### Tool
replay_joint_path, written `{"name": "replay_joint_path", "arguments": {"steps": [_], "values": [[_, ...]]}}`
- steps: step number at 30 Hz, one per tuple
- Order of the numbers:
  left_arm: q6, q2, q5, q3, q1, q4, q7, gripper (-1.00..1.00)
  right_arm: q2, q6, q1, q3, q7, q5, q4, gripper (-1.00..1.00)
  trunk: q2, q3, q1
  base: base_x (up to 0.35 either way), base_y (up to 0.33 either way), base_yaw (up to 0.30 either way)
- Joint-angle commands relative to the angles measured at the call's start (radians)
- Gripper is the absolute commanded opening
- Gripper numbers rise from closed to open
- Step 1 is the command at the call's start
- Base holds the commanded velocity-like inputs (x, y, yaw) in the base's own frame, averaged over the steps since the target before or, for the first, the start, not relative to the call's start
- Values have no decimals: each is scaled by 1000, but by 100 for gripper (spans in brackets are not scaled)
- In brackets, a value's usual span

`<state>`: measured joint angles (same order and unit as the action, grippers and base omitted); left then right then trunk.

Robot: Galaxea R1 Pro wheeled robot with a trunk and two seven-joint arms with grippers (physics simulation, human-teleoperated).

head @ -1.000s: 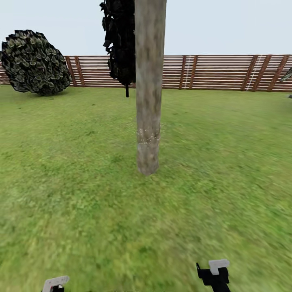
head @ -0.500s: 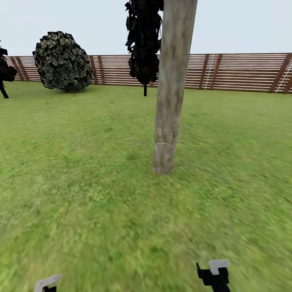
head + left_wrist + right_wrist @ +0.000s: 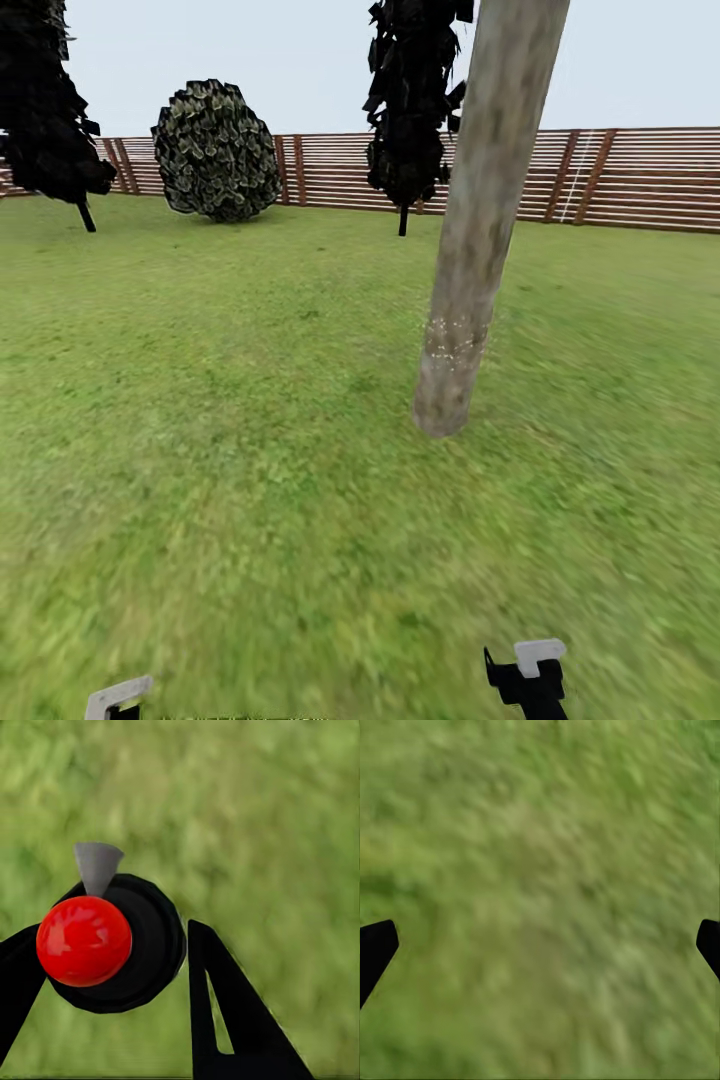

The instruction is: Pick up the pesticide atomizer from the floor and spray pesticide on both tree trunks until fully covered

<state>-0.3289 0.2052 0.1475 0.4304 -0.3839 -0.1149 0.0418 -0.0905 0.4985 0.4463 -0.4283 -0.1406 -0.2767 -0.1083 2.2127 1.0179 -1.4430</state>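
Much open lawn around trunk (fence far).

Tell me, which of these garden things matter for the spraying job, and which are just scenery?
Part of the job:
- atomizer with the red top, between the left gripper fingers
- thick grey tree trunk
- grass floor

Just scenery:
- round bush
- dark conifers
- wooden fence

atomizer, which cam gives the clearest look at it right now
The left wrist view: the atomizer sits large between the left claw fingers, red cap, black body and grey nozzle plain. The head view doesn't show it. The right wrist view looks down on grass.
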Motion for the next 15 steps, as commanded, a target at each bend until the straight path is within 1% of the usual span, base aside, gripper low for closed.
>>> {"name": "replay_joint_path", "arguments": {"steps": [1,15], "values": [[-4,0,11,5,-1,2,4,-100,0,2,0,-9,-5,-6,-1,100,0,1,0,0,0,282],[-4,0,14,1,-1,3,3,-100,0,1,0,-9,-5,-6,-1,100,0,1,0,0,0,282]]}}
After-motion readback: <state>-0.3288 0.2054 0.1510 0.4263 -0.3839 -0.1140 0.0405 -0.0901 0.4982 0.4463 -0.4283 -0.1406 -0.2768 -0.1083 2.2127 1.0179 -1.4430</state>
